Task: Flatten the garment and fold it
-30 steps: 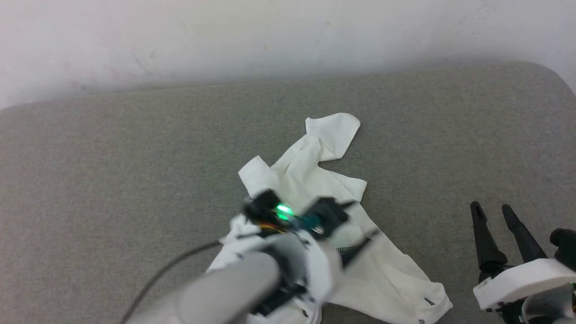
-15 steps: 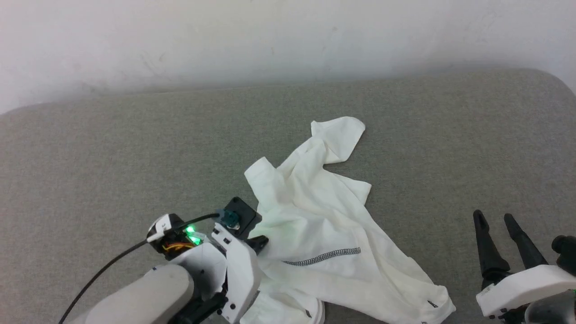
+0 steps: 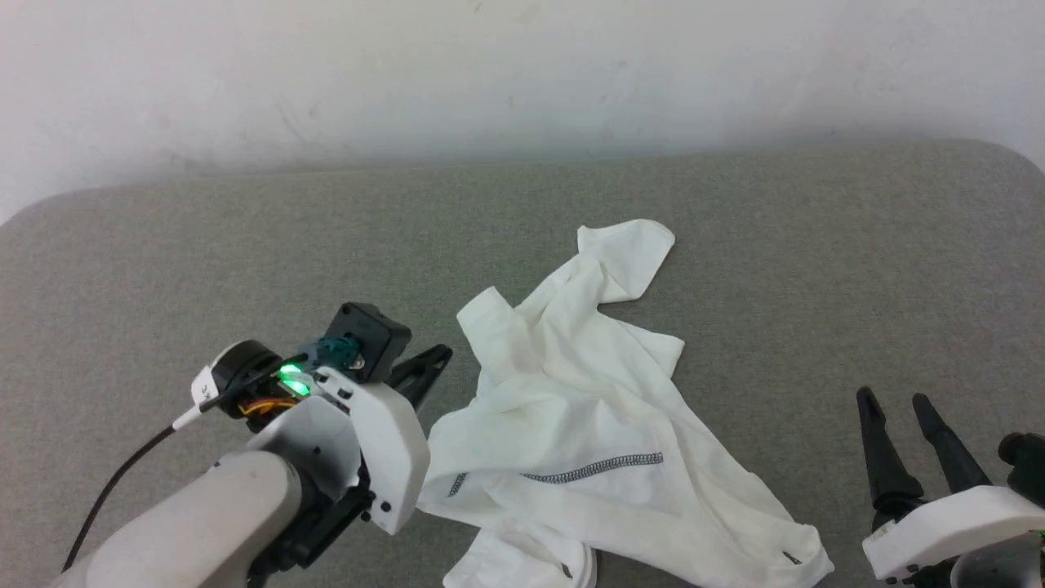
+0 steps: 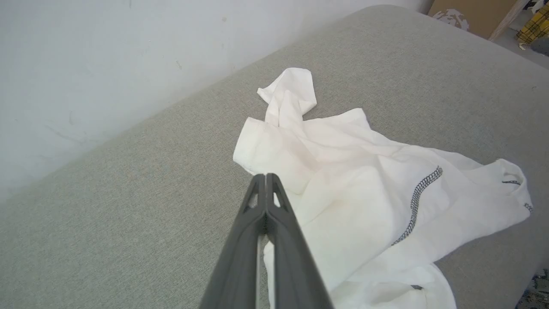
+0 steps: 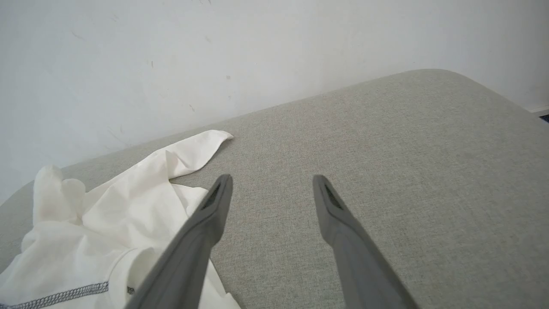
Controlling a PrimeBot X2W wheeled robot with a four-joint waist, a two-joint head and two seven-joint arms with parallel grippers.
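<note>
Grey fabric surface (image 3: 163,269), white wall (image 3: 490,65) behind. Crumpled garment (image 3: 571,408), lower edge cropped. Left gripper (image 4: 266,177) pressed together; right gripper (image 5: 272,182) spread.

L gripper (image 3: 439,353) went from over the garment's (image 3: 571,392) middle to just off its left edge, jaws closed w/ nothing in them. Garment's near-left part came into view, and the dark seam stitching (image 3: 596,468) was uncovered. Head cam shifted slightly.
</note>
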